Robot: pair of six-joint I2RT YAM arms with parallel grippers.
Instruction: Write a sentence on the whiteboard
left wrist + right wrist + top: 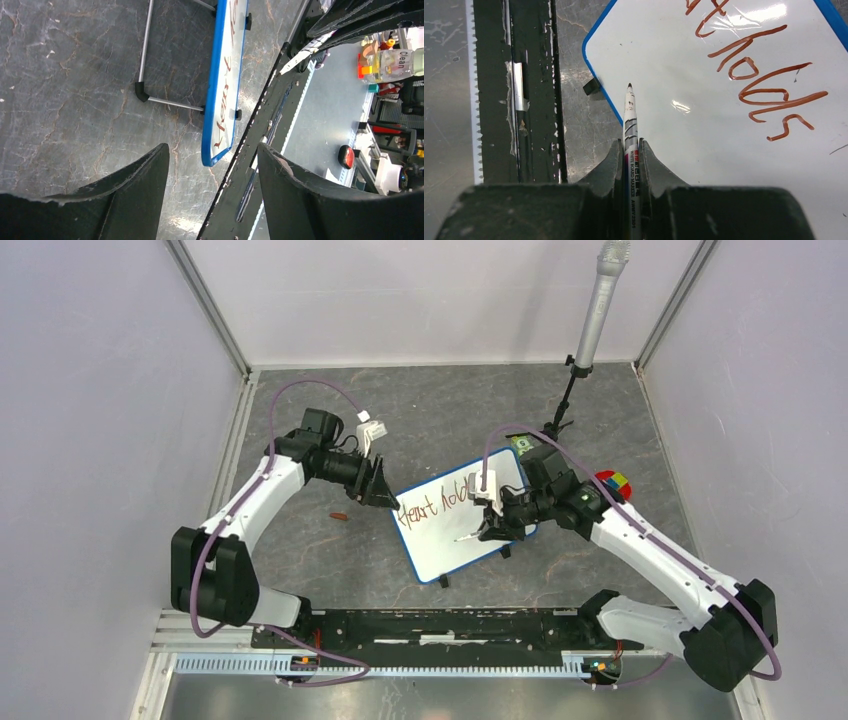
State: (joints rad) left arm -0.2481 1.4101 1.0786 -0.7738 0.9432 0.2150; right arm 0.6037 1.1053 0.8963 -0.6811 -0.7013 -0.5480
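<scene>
The whiteboard (pixel 462 548) sits near the middle of the grey marbled desk (pixel 320 570), turned at an angle so that its left corner points toward the left arm. The sentence (pixel 436 506) runs across its far half in reddish-brown letters; "Heart" and "holds" can be read, and the near half of the board is bare.

The left end effector (pixel 380 492) is just beside the board's far-left corner. In the left wrist view its two black fingers (pixel 137 192) are spread wide with nothing between them, and the board's blue-framed edge shows beyond them, apart from both. A thin metal stand (pixel 145 55) with black feet shows behind the board there.

The right end effector (pixel 488 530) hovers over the right side of the board, pressed together on a marker (pixel 630 122), which it pinches by the barrel. The dark tip points out past the fingers and lies over the board's white surface; whether it touches it cannot be told.

A small reddish-brown cap (pixel 340 516) lies on the desk left of the board, well apart from it. A coloured cube (pixel 613 483) sits to the right, behind the right arm.
</scene>
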